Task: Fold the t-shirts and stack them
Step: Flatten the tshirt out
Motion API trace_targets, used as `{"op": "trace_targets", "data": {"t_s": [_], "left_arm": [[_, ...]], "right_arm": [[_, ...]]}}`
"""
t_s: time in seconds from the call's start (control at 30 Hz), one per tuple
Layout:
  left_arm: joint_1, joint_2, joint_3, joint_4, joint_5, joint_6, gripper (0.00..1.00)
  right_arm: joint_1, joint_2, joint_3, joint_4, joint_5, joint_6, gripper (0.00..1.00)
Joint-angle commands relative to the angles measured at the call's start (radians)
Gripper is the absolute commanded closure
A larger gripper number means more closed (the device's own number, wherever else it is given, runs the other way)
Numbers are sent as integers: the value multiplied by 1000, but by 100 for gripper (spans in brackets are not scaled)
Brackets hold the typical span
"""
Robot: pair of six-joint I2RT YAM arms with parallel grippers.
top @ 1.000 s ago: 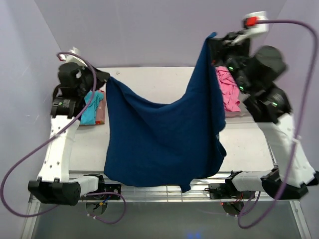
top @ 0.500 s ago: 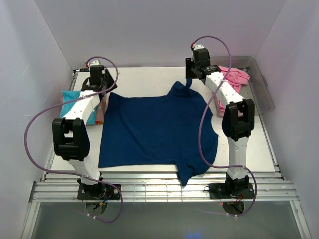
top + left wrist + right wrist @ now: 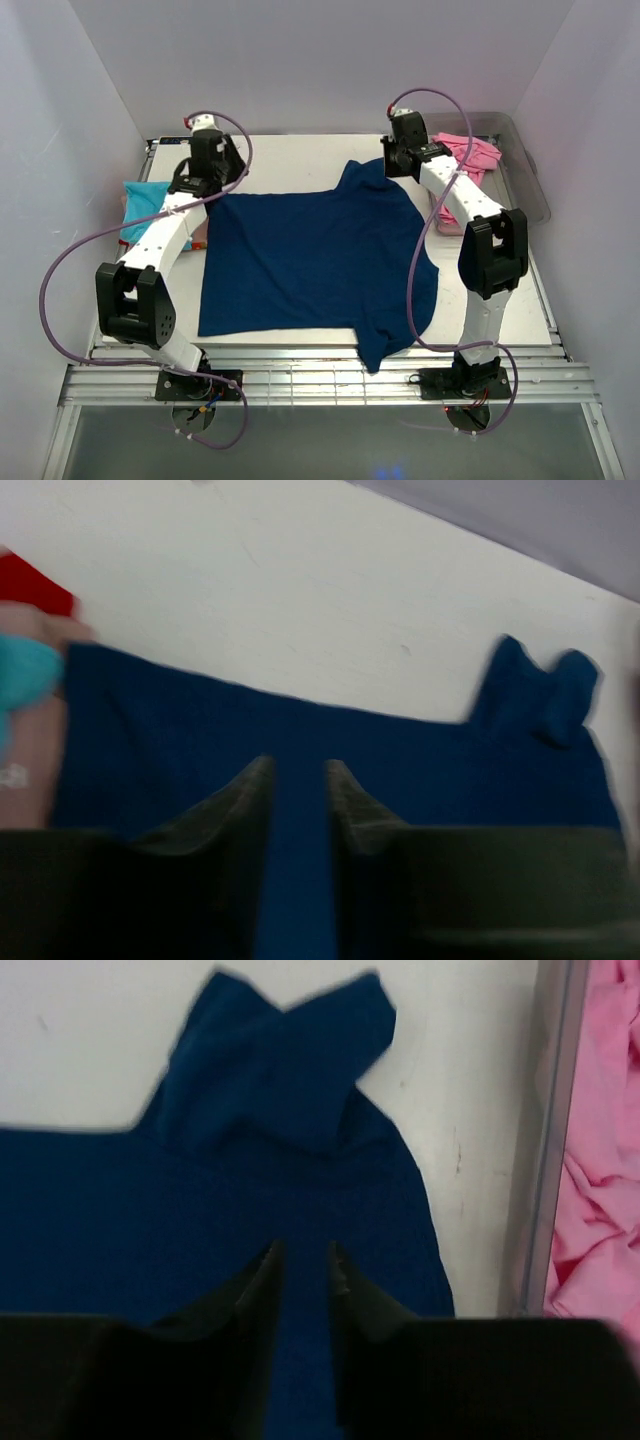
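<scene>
The white table [image 3: 290, 155] carried a navy blue cloth t-shirt [image 3: 310, 260] spread flat centrally, a turquoise cloth shirt [image 3: 145, 205] at its left edge, and a clear plastic tub [image 3: 522, 175] at its far right corner.

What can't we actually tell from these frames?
- Navy blue cloth t-shirt: no print shows in any view; which face is up, unclear.
- Turquoise cloth shirt: top view, left arm covers part; left wrist view, blurred, cut by the frame edge.
- Pink cloth shirt: top view, right arm hides part; fold state unreadable.
</scene>
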Motion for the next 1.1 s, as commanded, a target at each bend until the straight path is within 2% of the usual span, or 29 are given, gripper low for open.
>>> {"op": "trace_targets", "data": {"t_s": [0.0, 0.03, 0.13, 0.3, 0.5, 0.73, 1.07], "left_arm": [[-116, -75, -73, -6, 46, -18, 66], [-137, -89, -94, -7, 49, -22, 100], [-183, -109, -178, -21, 63, -64, 100], [-185, -123, -289, -84, 92, -122, 100], [-185, -61, -330, -135, 112, -154, 100], [-185, 46, -327, -139, 103, -150, 100], [-180, 258, -223, -110, 57, -87, 100]], "right_arm": [[10, -86, -72, -111, -47, 66, 92], [13, -102, -122, -128, -105, 92, 92], [45, -195, -226, -150, -150, 126, 92], [114, -341, -458, -188, -94, 212, 92], [122, -369, -636, -145, -78, 247, 92], [123, -265, -647, -102, -87, 251, 92], [122, -79, -515, -115, -41, 228, 92]]}}
